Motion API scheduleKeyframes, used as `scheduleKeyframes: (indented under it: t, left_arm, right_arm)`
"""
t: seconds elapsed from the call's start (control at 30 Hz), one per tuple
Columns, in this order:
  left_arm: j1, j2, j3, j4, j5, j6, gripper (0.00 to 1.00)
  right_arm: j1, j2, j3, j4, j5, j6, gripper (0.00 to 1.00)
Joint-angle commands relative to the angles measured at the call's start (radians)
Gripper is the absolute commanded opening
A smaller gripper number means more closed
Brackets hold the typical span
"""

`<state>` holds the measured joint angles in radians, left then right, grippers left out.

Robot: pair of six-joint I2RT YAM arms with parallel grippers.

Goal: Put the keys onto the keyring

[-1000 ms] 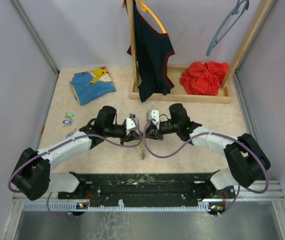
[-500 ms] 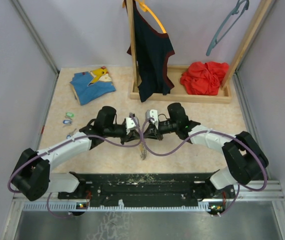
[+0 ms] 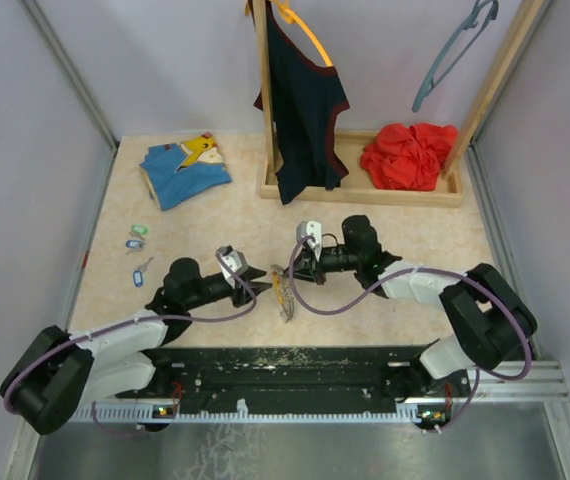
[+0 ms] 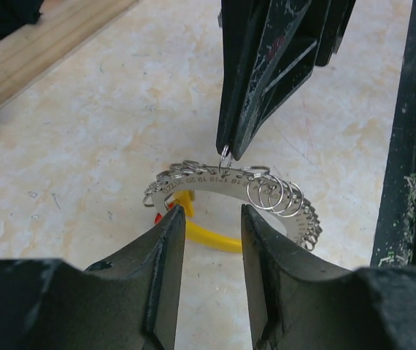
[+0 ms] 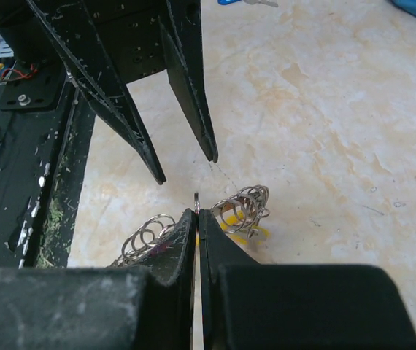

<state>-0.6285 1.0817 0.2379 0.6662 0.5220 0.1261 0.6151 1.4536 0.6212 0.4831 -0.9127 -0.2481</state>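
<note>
Shows the keyring [image 4: 230,191], a grey metal band strung with small loops, at the front centre of the table [image 3: 415,225], near the black base rail [image 3: 295,365], with the yellow tag [image 4: 206,235] beneath. Pinched by one small loop between the pressed-together fingers of the right end effector [image 4: 226,149]. Faced by the left end effector [image 4: 210,215], fingers spread, clear of the metal across a narrow gap. Places the mint-green key [image 3: 139,230] and blue key [image 3: 135,243] near the left table edge, well apart from both end effectors. Leaves bare table between keyring and wooden rack [image 3: 365,192] at the back; folded blue garment [image 3: 185,172] at back left.
</note>
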Motion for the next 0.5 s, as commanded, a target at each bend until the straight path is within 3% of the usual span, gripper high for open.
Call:
scheduleKeyframes:
  t: [0.0, 0.47]
  left_arm:
    - [0.010, 0.027, -0.052, 0.323, 0.000, -0.132, 0.43]
    - [0.018, 0.205, -0.118, 0.644, 0.039, -0.187, 0.40]
  right_arm:
    - [0.008, -0.029, -0.015, 0.173, -0.024, 0.065, 0.00]
    - [0.040, 0.011, -0.063, 0.353, -0.035, 0.152, 0.00]
